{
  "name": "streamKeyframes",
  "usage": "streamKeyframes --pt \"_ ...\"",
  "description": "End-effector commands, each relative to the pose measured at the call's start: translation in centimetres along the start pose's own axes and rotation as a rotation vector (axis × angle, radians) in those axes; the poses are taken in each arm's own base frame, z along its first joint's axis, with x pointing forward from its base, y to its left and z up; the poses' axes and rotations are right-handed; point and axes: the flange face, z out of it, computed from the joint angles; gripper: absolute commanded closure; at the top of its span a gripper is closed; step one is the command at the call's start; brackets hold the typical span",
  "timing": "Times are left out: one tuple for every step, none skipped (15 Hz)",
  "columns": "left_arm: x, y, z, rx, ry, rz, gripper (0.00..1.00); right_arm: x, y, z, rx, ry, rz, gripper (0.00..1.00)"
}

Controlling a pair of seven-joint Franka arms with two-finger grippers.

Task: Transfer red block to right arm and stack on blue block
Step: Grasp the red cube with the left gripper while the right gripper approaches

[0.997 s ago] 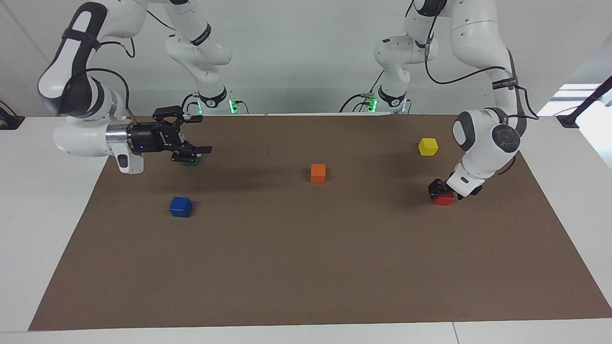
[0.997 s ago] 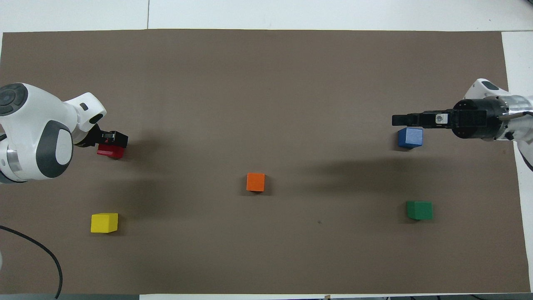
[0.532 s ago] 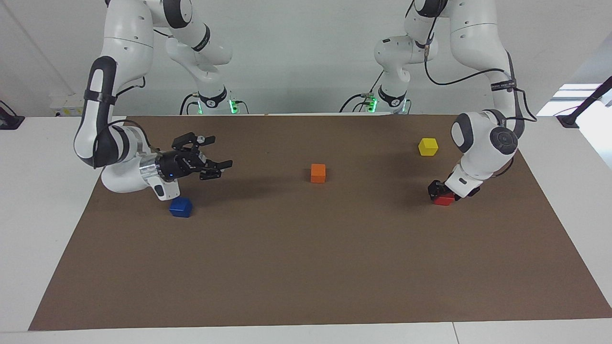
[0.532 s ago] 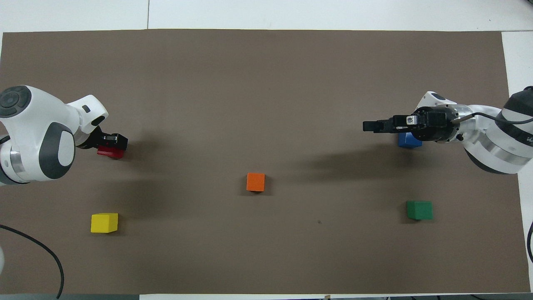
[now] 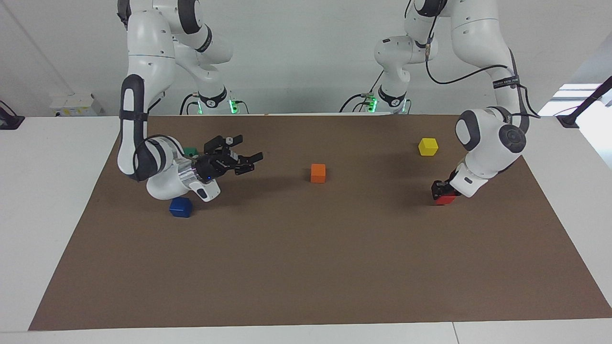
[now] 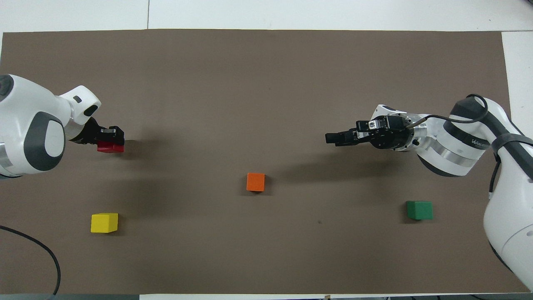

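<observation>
The red block (image 5: 446, 199) (image 6: 110, 147) rests on the brown mat (image 5: 306, 267) at the left arm's end of the table. My left gripper (image 5: 441, 191) (image 6: 112, 136) comes down onto it and is shut on it. The blue block (image 5: 180, 207) sits on the mat at the right arm's end; in the overhead view the right arm's wrist covers it. My right gripper (image 5: 251, 152) (image 6: 332, 138) hangs open and empty above the mat, between the blue block and the orange block (image 5: 318, 173), pointing toward the table's middle.
The orange block (image 6: 255, 182) lies mid-mat. A yellow block (image 5: 428, 146) (image 6: 104, 222) sits nearer to the robots than the red block. A green block (image 5: 191, 152) (image 6: 419, 210), half hidden by the right arm in the facing view, is nearer to the robots than the blue block.
My left gripper closed on the red block where it lies. The right arm swung its open gripper from over the blue block toward the middle of the table.
</observation>
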Motion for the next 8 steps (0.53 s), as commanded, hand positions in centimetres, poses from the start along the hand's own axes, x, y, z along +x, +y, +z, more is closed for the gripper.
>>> streamKeyframes --pt "0.0 2.1 -5.7 -0.074 -0.025 -0.155 1.00 0.4 1.1 2.3 0.059 0.002 0.022 0.00" --pt "-0.5 2.6 -6.6 -0.085 -0.034 -0.221 1.00 0.4 1.4 2.9 0.061 -0.003 0.026 0.00" --pt "-1.0 3.6 -7.3 -0.117 -0.054 -0.294 1.00 0.4 1.6 3.2 0.058 -0.005 0.027 0.00" --pt "-1.7 4.4 -8.3 -0.157 -0.073 -0.385 1.00 0.4 1.8 3.5 0.057 -0.005 0.027 0.00" --pt "-2.4 5.0 -9.0 -0.173 -0.090 -0.466 1.00 0.5 2.1 3.9 0.055 -0.003 0.030 0.00" --pt "-3.2 6.3 -9.8 -0.168 -0.109 -0.510 1.00 0.5 2.4 4.4 0.060 0.001 0.031 0.00" --pt "-4.1 6.9 -10.5 -0.168 -0.140 -0.556 1.00 0.7 3.0 4.4 0.062 0.004 0.031 0.00" --pt "-5.0 7.9 -11.6 -0.193 -0.171 -0.610 1.00 1.0 3.5 4.5 0.062 0.001 0.019 0.00"
